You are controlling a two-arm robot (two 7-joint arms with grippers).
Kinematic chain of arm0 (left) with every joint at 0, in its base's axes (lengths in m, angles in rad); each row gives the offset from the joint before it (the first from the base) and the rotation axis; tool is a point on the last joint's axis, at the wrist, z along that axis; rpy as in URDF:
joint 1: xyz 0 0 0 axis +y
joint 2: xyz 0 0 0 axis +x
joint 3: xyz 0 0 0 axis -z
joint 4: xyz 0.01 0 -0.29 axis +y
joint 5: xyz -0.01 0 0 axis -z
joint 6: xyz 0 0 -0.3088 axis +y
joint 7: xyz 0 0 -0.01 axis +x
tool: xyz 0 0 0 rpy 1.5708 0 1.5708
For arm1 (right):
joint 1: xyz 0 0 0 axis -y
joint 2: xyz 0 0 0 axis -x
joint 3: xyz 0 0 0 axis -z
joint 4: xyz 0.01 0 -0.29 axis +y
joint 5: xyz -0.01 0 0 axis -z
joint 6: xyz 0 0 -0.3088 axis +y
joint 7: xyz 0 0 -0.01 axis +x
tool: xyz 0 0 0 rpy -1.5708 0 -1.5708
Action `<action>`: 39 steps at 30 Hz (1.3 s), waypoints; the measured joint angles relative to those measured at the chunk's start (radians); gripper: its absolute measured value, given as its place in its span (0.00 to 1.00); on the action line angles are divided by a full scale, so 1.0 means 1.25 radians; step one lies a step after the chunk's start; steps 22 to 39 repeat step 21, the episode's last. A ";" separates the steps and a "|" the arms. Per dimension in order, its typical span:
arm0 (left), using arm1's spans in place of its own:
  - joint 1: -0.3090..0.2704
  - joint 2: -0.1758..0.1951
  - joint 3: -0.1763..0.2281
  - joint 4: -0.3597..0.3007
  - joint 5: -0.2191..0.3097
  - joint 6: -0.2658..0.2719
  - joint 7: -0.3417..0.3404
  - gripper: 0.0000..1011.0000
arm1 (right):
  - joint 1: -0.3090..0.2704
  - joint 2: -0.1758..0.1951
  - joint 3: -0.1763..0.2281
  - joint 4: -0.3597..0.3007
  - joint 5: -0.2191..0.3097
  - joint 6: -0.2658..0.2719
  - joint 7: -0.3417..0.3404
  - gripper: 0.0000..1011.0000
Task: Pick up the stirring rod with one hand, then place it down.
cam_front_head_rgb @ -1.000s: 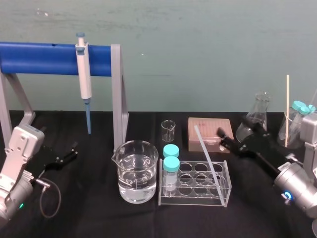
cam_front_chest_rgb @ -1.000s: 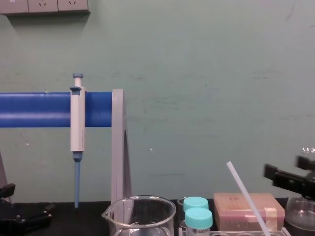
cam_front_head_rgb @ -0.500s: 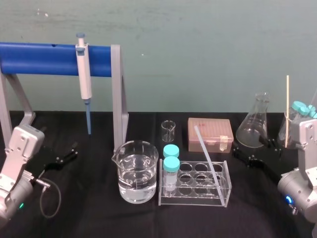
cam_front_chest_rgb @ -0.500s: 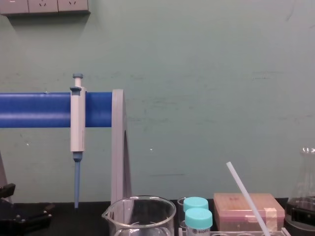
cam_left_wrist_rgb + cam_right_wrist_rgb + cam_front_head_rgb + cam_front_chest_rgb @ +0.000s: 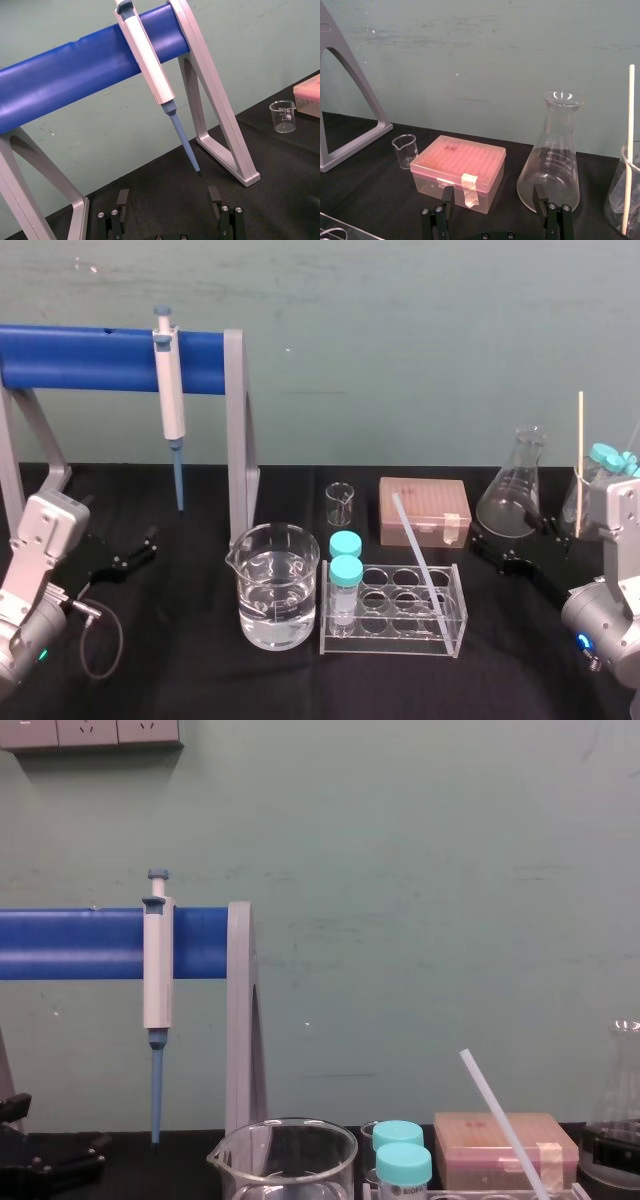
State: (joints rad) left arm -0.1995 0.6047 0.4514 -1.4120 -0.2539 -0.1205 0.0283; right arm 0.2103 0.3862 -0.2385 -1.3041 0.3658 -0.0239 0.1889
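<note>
The stirring rod (image 5: 416,552) is a translucent-white stick leaning in the clear tube rack (image 5: 455,625), its top end tilted toward the pink box; it also rises at a slant in the chest view (image 5: 497,1113). My right gripper (image 5: 512,542) hovers low over the black table, right of the rack and in front of the conical flask, well clear of the rod. Its fingers stand open with nothing between them (image 5: 493,197). My left gripper (image 5: 128,558) rests open at the far left under the blue stand (image 5: 168,197).
A water-filled beaker (image 5: 277,585) and two teal-capped tubes (image 5: 346,570) stand left of the rod. Behind are a small beaker (image 5: 340,503), the pink tip box (image 5: 424,509), a conical flask (image 5: 513,495) and a thin pale stick (image 5: 579,462) in glassware. A pipette (image 5: 170,400) hangs on the blue stand.
The right gripper has drawn back from beside the rod's top, moving right and down to the table near the flask. The rod stays leaning in the rack; the left arm is still.
</note>
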 joint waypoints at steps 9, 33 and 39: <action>0.000 0.000 0.000 0.000 0.000 0.000 0.000 0.99 | 0.000 0.000 0.001 -0.001 0.001 -0.002 -0.001 0.99; 0.000 0.000 0.000 0.000 0.000 0.000 0.000 0.99 | 0.000 0.000 0.001 -0.001 0.001 -0.003 -0.001 0.99; 0.000 0.000 0.000 0.000 0.000 0.000 0.000 0.99 | 0.000 0.000 0.001 -0.001 0.001 -0.003 -0.001 0.99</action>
